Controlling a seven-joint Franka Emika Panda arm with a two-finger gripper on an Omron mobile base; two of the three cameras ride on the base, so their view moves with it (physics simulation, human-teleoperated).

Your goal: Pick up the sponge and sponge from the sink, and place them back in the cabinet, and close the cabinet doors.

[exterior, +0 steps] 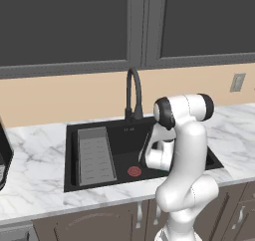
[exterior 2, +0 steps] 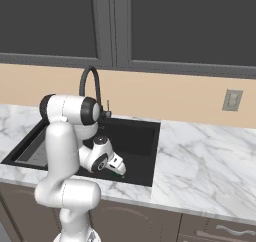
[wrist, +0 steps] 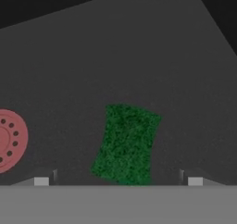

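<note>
One green sponge lies flat on the sink floor beside one red drain disc; the gripper hangs over it, jaws spread wide, holding nothing

- My two base views are evenly lit and soft, with no glare on the marble counter.
- The sink reads as a black well with a grey ribbed tray and a red drain.
- My hand view is dim and grainy; the sponge looks dark and speckled.
</note>
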